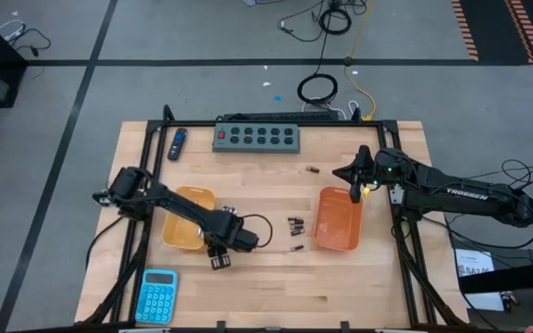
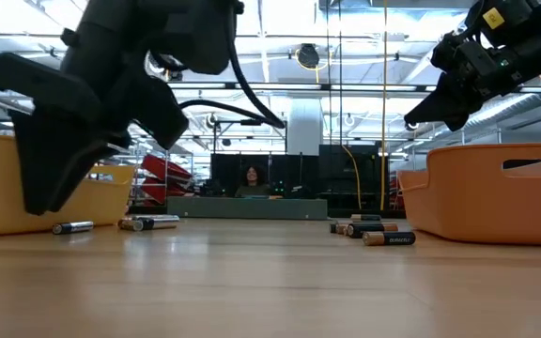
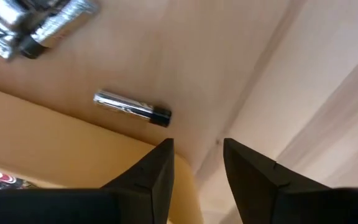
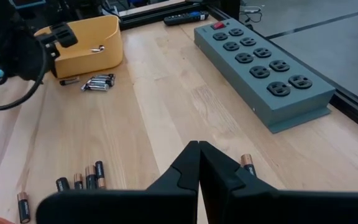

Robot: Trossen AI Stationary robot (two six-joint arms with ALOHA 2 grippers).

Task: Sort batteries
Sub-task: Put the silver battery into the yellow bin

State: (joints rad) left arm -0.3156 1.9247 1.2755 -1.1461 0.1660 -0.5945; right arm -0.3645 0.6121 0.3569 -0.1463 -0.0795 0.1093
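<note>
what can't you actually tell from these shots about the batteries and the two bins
- Yellow plastic bin, high view: the left arm covers much of its inside, so contents are unseen.
- Orange plastic bin, low view: its wall hides the inside.
- Small dark batteries, high view: too small to count or read.
- Silvery batteries, left wrist view: cut off by the edge.

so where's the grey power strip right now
The grey metal power strip lies along the table's far edge in the high view, right of the blue-and-black stick-shaped gadget, with one stray small battery just in front.
</note>
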